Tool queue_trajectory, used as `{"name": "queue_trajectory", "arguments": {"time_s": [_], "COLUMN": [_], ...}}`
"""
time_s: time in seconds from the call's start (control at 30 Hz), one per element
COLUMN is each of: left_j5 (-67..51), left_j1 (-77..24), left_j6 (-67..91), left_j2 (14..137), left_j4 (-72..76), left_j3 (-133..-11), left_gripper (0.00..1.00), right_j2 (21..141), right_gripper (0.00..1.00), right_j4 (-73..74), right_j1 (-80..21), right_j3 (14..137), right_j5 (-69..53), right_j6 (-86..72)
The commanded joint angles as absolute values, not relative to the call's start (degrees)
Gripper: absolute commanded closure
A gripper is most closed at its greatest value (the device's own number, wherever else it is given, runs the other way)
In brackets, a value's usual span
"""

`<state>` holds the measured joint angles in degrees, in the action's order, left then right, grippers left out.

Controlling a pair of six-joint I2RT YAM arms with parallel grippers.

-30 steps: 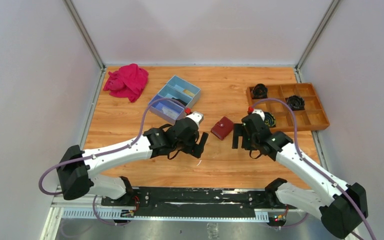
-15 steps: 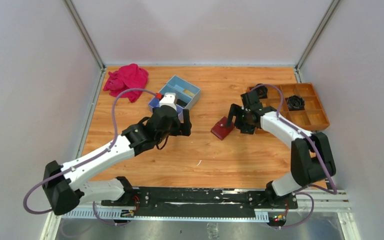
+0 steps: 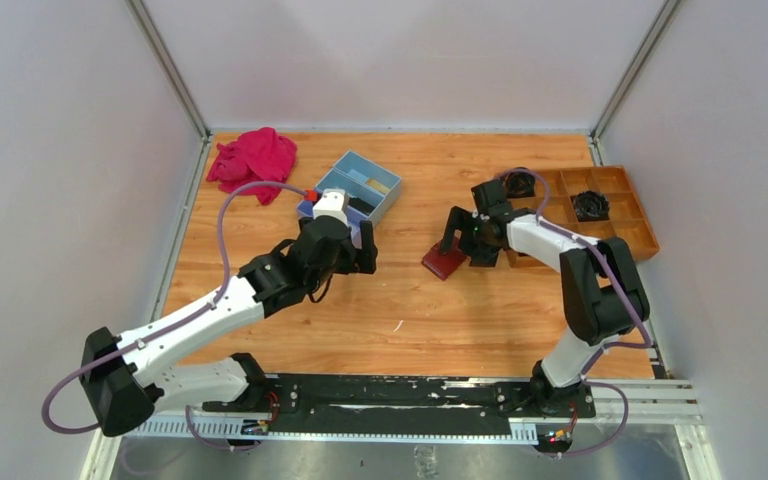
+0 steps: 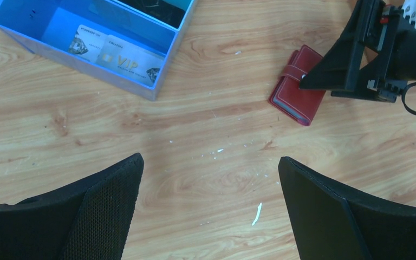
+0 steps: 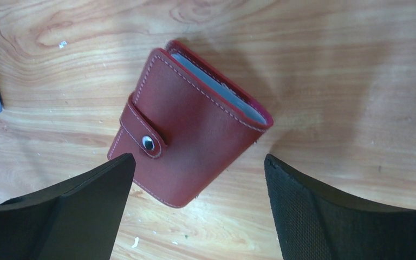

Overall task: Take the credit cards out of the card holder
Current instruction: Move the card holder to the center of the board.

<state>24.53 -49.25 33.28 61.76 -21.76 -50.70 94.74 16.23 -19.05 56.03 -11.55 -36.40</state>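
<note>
Barely begun: the card holder (image 5: pixel 189 124) lies on the tabletop (image 3: pixel 440 315), strap snapped shut, cards not yet out. The right tool (image 5: pixel 196 169) hovers over it, jaws wide, gripping nothing. The left tool (image 4: pixel 211 168) gapes empty, well apart.

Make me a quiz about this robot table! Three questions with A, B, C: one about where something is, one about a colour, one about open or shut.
1. Where on the table is the pink cloth?
A. far left corner
B. near right corner
C. the middle
2. What colour is the card holder?
A. green
B. dark red
C. yellow
3. The card holder's strap is:
A. torn off
B. hanging open
C. snapped shut
Answers: 1 A, it lies bunched at the far left. 2 B, its cover is dark red. 3 C, its stud sits pressed onto the cover.
</note>
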Motion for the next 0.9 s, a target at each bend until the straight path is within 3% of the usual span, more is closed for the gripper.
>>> {"name": "queue_trajectory", "arguments": {"time_s": [0.0,0.5,0.87], "left_j5": [24.18,24.27,26.92], "left_j1": [-49.31,-49.28,-49.28], "left_j6": [32.59,31.66,32.20], "left_j2": [63.16,63.45,62.92], "left_j4": [-21.44,-23.86,-26.25], "left_j3": [-51.97,-51.77,-51.60], "left_gripper": [0.00,0.00,0.00], "right_j2": [96.79,111.77,105.24], "right_gripper": [0.04,0.00,0.10], "right_j4": [17.44,37.38,36.79], "right_j1": [-21.11,-30.18,-35.11], "right_j3": [59.71,79.38,72.77], "right_j5": [-10.69,9.50,7.64], "right_j6": [-35.06,-34.97,-34.55]}}
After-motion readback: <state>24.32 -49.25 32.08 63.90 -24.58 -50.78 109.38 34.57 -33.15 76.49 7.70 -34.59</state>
